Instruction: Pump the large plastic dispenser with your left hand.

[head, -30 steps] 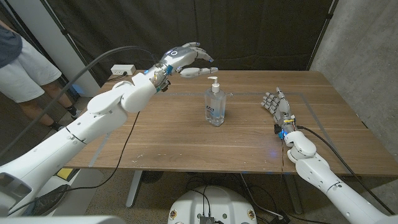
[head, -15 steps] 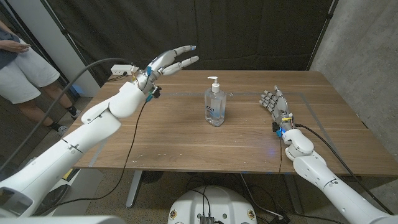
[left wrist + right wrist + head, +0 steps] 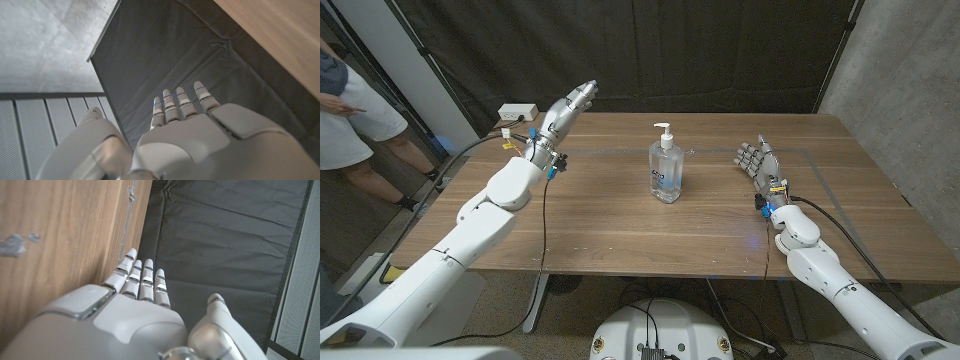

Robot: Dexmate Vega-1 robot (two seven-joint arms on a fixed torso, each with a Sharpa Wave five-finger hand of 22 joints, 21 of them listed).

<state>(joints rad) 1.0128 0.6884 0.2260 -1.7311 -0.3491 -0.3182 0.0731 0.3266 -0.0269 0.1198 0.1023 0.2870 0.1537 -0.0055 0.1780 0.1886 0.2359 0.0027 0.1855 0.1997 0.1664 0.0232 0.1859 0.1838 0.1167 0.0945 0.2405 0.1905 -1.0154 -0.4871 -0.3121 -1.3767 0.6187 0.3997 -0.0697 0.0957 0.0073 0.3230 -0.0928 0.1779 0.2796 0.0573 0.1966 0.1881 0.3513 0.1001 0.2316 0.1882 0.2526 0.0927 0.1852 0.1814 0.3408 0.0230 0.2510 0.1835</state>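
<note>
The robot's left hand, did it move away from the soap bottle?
Yes. The left hand has swung away from the dispenser, which stayed put, and now hangs open over the table's far left part.

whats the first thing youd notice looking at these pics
A clear pump dispenser stands upright and alone mid-table. The left hand hangs raised off to the dispenser's left, fingers out, holding nothing. The right hand stands open near the table's right side.
</note>
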